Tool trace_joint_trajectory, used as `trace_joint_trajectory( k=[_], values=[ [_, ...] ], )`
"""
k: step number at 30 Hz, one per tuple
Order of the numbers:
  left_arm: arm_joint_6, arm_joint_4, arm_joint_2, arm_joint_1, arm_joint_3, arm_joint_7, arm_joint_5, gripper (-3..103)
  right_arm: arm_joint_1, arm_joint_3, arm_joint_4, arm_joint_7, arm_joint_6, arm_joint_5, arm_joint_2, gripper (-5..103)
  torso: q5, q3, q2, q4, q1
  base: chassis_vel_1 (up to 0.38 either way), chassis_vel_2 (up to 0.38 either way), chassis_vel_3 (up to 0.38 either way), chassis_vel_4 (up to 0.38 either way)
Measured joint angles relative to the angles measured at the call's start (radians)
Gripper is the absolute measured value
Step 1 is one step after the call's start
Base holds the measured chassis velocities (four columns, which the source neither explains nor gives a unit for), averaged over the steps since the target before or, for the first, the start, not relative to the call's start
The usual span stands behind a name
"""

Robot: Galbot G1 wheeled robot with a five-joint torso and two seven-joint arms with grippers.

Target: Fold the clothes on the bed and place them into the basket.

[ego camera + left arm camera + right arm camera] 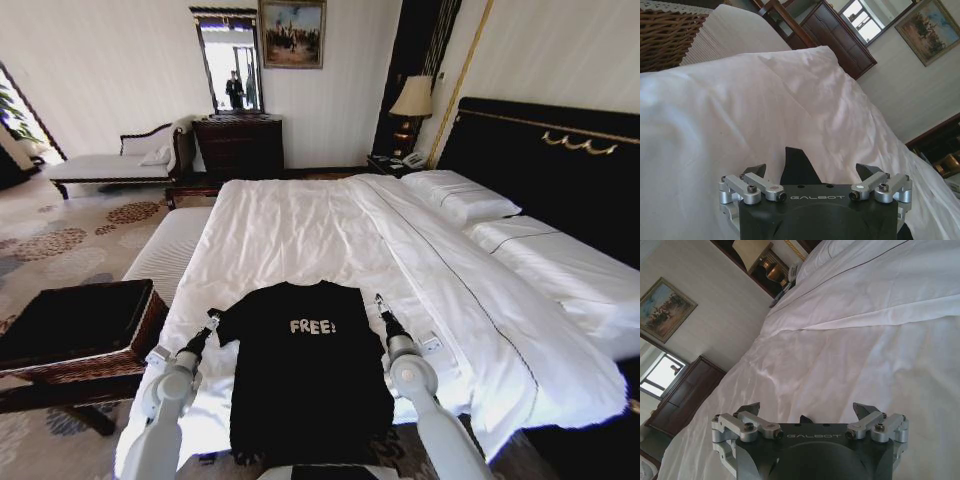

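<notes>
My left hand [213, 318] sits at the shirt's [305, 370] left shoulder, its fingers spread apart; in the left wrist view the hand [813, 172] shows two dark fingertips [867, 172] wide of each other, with a black point of cloth rising between them over the white sheet. My right hand [381, 303] sits at the opposite shoulder, just beside the sleeve edge, and it is spread as well; its own wrist view shows the hand [808, 411] with its fingertips [863, 411] well apart above bare sheet, a small dark tip of cloth between them. I cannot tell whether either hand touches the cloth.

The black shirt lies flat, chest up, near the foot of the bed [300, 230], its white lettering readable and its hem towards me. The bed stretches away to white pillows [458, 195] by the black headboard [560, 160]. To my left, beside the bed, stands the wicker basket [80, 335] with its dark lining, well apart from the shirt. A white bench [170, 250] lies beyond it along the bed's side.
</notes>
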Motion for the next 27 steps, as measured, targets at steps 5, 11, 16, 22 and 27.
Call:
trace_joint_trajectory(
  k=[5, 11, 16, 22, 27],
  values=[
    [-0.002, 0.065, 0.007, -0.046, 0.002, 0.000, 0.011, 101, 0.000, -0.001, 0.000, 0.000, 0.000, -0.002, 0.000, 100, -0.0001, 0.000, 0.000, -0.0003, 0.000, 0.000, 0.000, 0.000, 0.000],
    [-0.024, 0.083, -0.021, -0.048, 0.001, 0.024, 0.033, 85, -0.005, -0.005, -0.002, 0.004, 0.000, -0.001, 0.001, 100, -0.0002, 0.000, 0.000, 0.0000, 0.000, 0.000, 0.000, 0.000, 0.000],
    [-0.034, 0.088, -0.033, -0.051, 0.002, 0.027, 0.043, 70, -0.009, -0.006, -0.002, 0.008, -0.001, -0.002, 0.006, 100, -0.0001, 0.000, 0.000, -0.0001, 0.000, 0.000, 0.000, 0.000, 0.000],
    [-0.036, 0.091, -0.041, -0.054, 0.002, 0.035, 0.066, 47, -0.009, -0.008, -0.003, 0.011, -0.001, -0.003, 0.008, 100, -0.0001, 0.000, 0.000, -0.0001, 0.000, 0.000, 0.000, 0.000, 0.000],
    [-0.036, 0.094, -0.050, -0.050, 0.001, 0.044, 0.080, 32, -0.011, -0.007, -0.003, 0.016, -0.001, -0.003, 0.004, 100, -0.0001, 0.000, 0.000, 0.0000, 0.000, 0.000, 0.000, 0.000, 0.000]
  ],
)
